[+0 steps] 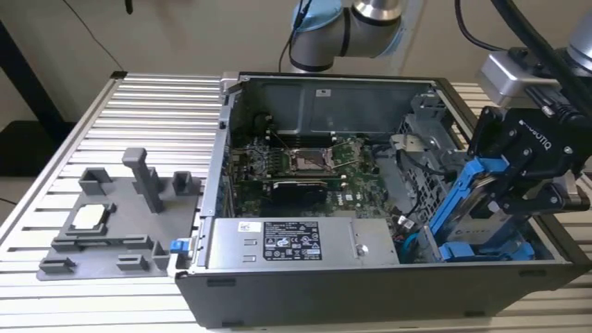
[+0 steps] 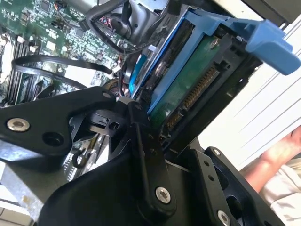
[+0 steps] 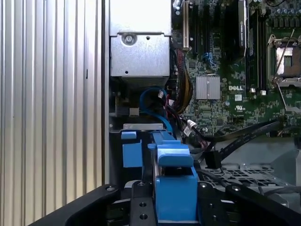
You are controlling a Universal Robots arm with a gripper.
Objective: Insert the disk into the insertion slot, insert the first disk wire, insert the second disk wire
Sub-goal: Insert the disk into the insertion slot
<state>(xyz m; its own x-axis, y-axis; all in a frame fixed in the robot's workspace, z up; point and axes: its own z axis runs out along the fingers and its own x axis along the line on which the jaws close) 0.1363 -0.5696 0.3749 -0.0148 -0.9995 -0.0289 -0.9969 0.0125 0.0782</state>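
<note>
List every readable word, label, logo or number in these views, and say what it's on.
On the black sticker of the power-supply box: print too small to read.
On the white label beside it: too small to read.
On the face of the disk: marks too small to read.
On the body of the pincer and on the motherboard: white brand lettering, not quoted here.

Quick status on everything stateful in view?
gripper: shut on the disk.
disk: held tilted, lower end down inside the case, connector bare, no wire plugged in.
computer case: open, side panel off.
CPU socket: uncovered, no cooler on it.
</note>
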